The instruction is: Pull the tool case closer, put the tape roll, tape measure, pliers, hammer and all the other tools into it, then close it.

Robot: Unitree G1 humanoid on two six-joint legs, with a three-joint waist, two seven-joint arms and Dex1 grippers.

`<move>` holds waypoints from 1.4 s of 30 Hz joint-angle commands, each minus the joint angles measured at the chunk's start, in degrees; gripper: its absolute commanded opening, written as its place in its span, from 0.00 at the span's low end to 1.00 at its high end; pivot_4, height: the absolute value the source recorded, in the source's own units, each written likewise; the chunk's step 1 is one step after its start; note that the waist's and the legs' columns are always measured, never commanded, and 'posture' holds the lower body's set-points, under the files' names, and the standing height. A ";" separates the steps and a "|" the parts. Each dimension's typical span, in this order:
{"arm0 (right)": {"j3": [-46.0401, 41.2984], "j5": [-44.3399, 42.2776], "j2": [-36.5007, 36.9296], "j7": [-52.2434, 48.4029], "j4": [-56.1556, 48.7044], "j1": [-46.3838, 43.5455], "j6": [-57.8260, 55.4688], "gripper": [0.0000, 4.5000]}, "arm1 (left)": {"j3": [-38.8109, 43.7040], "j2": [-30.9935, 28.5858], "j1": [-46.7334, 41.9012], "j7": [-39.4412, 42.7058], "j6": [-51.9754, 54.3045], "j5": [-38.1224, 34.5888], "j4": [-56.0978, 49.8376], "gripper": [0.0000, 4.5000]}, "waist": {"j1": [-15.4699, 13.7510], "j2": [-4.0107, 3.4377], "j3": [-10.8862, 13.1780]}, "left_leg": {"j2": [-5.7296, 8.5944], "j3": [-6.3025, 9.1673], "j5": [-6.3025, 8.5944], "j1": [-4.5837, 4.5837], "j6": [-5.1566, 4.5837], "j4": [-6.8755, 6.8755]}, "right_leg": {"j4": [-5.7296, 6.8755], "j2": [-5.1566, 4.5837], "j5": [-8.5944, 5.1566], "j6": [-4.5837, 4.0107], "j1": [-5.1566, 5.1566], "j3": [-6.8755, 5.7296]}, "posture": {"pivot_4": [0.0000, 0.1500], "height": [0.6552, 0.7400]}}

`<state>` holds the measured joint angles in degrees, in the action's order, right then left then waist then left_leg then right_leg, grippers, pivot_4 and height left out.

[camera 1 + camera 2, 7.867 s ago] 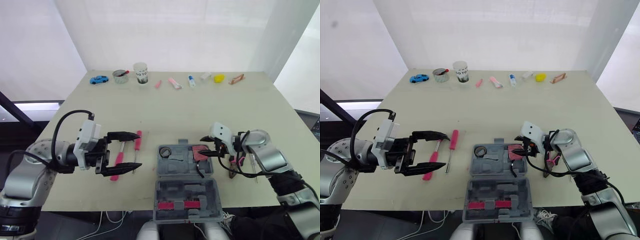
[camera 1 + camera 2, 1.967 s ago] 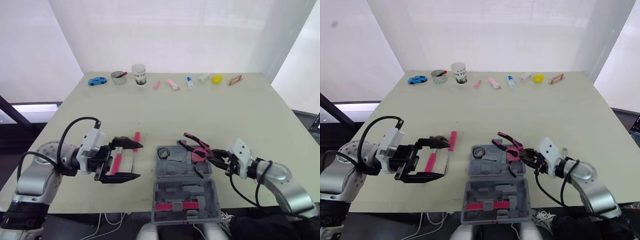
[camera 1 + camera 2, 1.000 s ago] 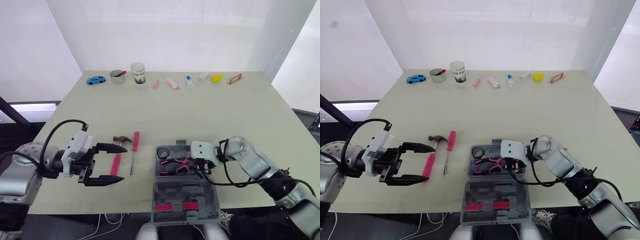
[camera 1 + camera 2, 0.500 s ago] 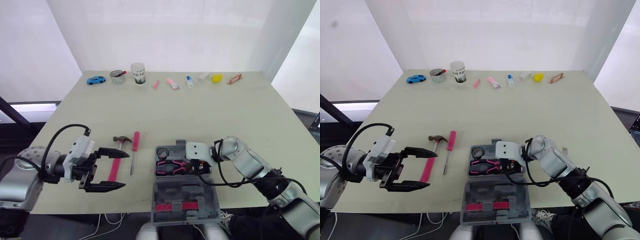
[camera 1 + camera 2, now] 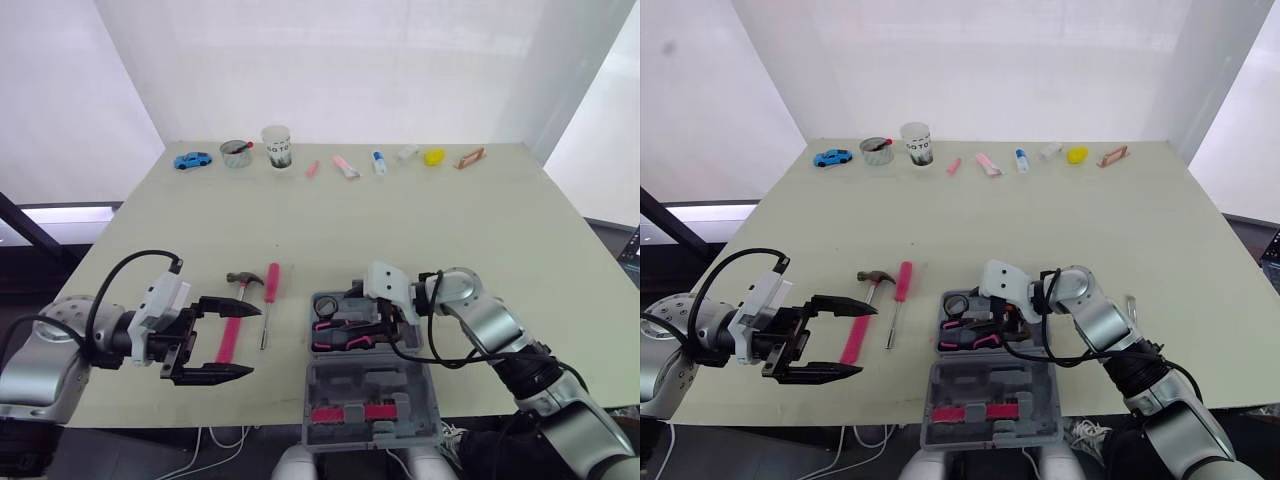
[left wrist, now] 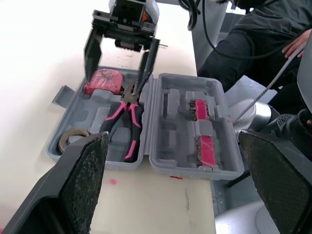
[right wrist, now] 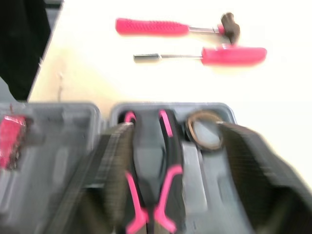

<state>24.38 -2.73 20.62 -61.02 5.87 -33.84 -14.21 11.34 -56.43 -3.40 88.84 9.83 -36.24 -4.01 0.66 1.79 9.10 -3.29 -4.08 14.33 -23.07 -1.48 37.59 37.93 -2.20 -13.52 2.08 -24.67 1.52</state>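
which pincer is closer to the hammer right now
Left. The left pincer is open right by the pink handle of the hammer; the right pincer is farther off, open over the pliers in the case.

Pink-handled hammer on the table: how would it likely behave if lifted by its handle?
The pink-handled hammer would probably tip head-down, since its dark metal head sits at one end of a shaft. It looks rigid. The textured-looking grip likely resists slipping, and the crosswise head should stop rolling.
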 commanded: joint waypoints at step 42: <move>-1.53 5.87 -6.27 11.44 21.55 3.49 9.11 0.02 | 4.32 5.11 5.09 -6.86 0.36 0.50 -2.93 1.00 | 0.37 0.04 -1.77 | -0.14 0.02 0.01 1.37 0.01 0.03 | 0.03 -0.04 -0.11 -0.32 1.13 0.01 | 1.00 1.00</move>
<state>24.88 2.81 14.13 -52.87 26.86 -32.17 -5.74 13.09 -51.25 1.15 83.33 9.76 -34.99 -4.37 1.04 1.82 7.33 -3.44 -4.06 14.33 -21.74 -1.47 37.62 37.95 -2.24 -13.63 1.75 -23.58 1.54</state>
